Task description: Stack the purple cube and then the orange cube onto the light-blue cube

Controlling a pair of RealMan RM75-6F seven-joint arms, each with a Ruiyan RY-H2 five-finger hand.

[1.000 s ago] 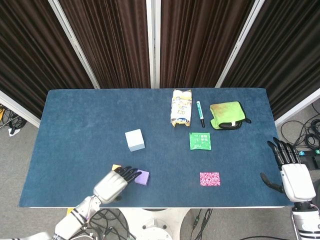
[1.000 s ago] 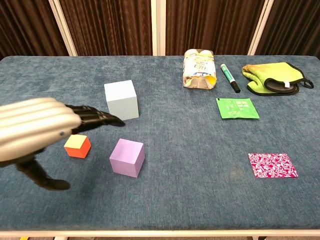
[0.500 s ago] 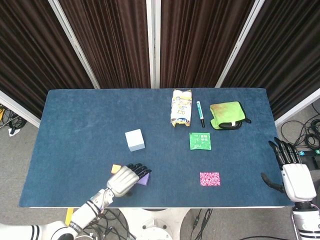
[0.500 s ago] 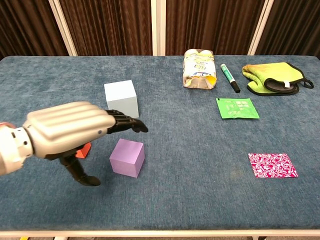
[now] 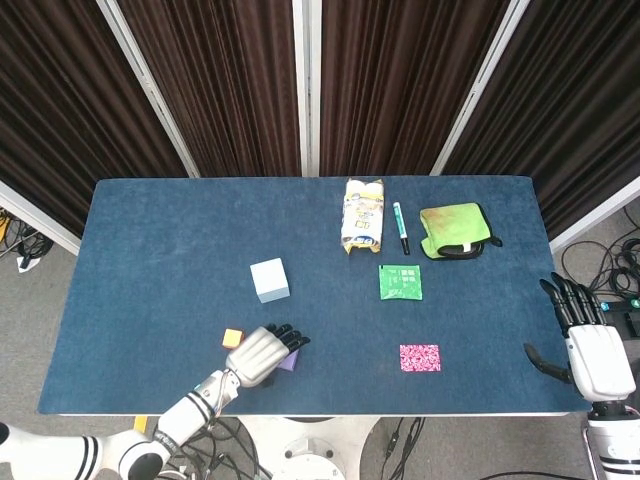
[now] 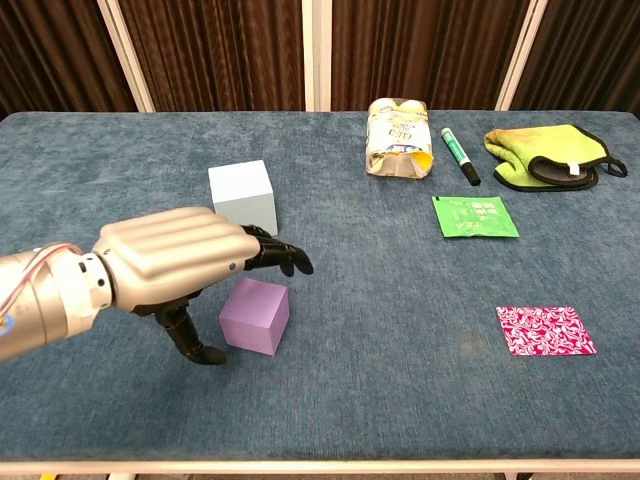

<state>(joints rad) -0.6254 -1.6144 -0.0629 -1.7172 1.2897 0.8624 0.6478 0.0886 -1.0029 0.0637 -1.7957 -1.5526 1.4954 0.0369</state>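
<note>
While the chest view shows only the left hand (image 6: 175,265), held over the purple cube (image 6: 255,316) with its fingers spread above the cube's top and its thumb lowered beside the cube's left face, the head view also takes in the right hand (image 5: 590,350), hanging off the table's right edge with fingers apart and nothing in them; the left hand too grasps nothing, for no finger can be seen pressing the cube; the orange cube (image 5: 233,338), hidden behind the left hand in the chest view, shows in the head view just left of that hand, and the light-blue cube (image 5: 269,280) stands apart from both, farther back on the table; the dark blue cloth-covered table (image 5: 150,240) also carries a snack bag (image 5: 363,215), a marker (image 5: 400,226), a green mitt (image 5: 455,230), a green packet (image 5: 401,282) and a pink patterned packet (image 5: 420,357); brown curtains (image 5: 230,80) with pale posts hang behind, and grey floor with cables lies at the sides; since a second ago the left hand has moved rightward from over the orange cube to over the purple one, and the right hand has barely shifted.
</note>
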